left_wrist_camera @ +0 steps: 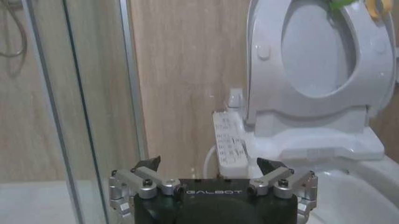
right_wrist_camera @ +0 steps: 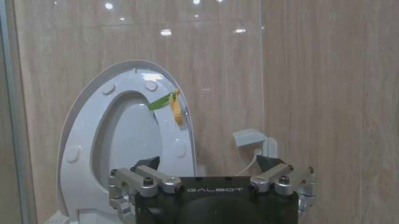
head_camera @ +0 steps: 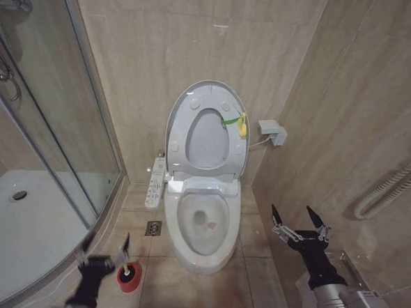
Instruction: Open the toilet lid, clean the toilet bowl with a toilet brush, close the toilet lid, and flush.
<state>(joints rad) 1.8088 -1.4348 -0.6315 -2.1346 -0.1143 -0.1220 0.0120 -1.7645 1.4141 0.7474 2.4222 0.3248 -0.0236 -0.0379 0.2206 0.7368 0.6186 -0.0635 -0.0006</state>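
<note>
Against the back wall, the toilet lid [head_camera: 210, 98] stands raised with the seat, so the opening step is done. Below it, the toilet bowl [head_camera: 200, 248] lies exposed and unscrubbed. Left gripper [head_camera: 106, 246] hangs empty, fingers spread, just beside the red holder [head_camera: 129, 276] on the floor. Right gripper [head_camera: 296, 219] waits released, right of the bowl. Brushing, closing and flushing remain.

Toilet bowl [head_camera: 202, 227] open above (toilet lid [head_camera: 208, 130] upright); shower glass [head_camera: 68, 118] crowds left.
</note>
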